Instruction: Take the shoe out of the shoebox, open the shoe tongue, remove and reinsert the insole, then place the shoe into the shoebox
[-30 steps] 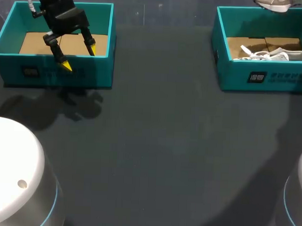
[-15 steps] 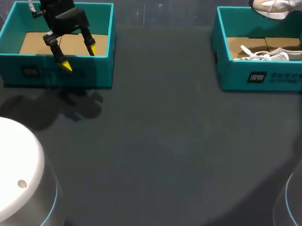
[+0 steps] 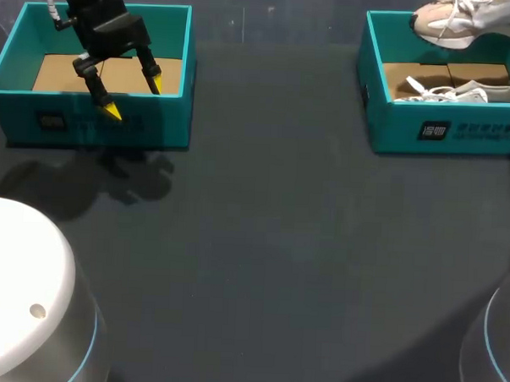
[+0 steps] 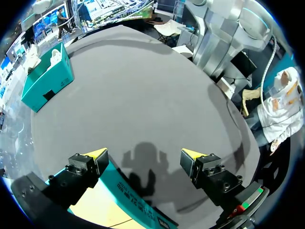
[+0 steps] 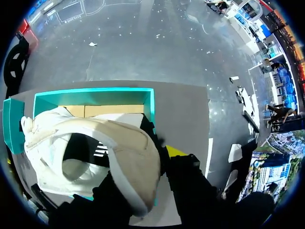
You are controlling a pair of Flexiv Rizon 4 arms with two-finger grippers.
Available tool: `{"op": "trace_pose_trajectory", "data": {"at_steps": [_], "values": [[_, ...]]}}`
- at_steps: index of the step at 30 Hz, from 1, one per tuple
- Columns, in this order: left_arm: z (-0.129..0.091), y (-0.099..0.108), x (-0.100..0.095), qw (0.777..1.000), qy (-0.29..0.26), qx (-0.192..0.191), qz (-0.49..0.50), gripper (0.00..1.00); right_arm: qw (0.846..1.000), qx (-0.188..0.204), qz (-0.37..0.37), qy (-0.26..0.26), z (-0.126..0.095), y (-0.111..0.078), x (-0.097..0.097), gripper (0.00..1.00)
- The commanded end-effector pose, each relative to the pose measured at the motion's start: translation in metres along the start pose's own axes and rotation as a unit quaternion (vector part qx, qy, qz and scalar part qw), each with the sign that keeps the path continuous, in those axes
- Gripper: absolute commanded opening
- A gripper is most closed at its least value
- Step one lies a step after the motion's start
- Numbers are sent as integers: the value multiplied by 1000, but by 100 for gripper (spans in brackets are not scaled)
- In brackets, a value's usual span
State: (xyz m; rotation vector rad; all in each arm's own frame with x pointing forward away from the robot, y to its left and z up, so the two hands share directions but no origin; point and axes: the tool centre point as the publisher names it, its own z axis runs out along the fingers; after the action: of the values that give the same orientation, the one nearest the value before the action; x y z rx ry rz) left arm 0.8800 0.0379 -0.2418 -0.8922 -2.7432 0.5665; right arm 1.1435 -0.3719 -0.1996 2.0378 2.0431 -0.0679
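Observation:
A white and beige shoe (image 3: 444,20) hangs above the back of the right teal shoebox (image 3: 478,133). In the right wrist view my right gripper (image 5: 162,155) is shut on the heel collar of this shoe (image 5: 119,143), with one yellow tip showing outside it and the other finger hidden. Under the shoe lies the shoebox (image 5: 95,93). A second white shoe (image 3: 467,90) lies on its side inside that box. My left gripper (image 3: 134,99) hangs open over the left teal box (image 3: 88,129); nothing is between its fingers (image 4: 97,155).
The left box (image 4: 124,191) holds only a cardboard floor. The dark table (image 3: 261,242) stretches between the two boxes. From the left wrist, the right shoebox (image 4: 47,81) shows far across the table.
The held shoe has come further into the head view at the top right, above the right box. My left arm has kept still.

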Motion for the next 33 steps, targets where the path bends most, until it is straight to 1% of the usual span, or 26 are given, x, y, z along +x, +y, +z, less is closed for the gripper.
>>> {"op": "trace_pose_trajectory", "data": {"at_steps": [1,8,18,26,33], "values": [[0,0,0,1000,0,-1,0,100,999,-44,8,-6,12,-4,6,0],[0,0,0,1000,0,-1,0,100,999,-40,8,-15,27,-1,12,0],[0,0,0,1000,0,-1,0,100,999,-20,11,-25,52,-2,23,0],[0,0,0,1000,0,-1,0,100,999,-12,17,-28,64,-1,30,0],[0,0,0,1000,0,-1,0,100,999,-8,21,-28,72,6,38,0]]}}
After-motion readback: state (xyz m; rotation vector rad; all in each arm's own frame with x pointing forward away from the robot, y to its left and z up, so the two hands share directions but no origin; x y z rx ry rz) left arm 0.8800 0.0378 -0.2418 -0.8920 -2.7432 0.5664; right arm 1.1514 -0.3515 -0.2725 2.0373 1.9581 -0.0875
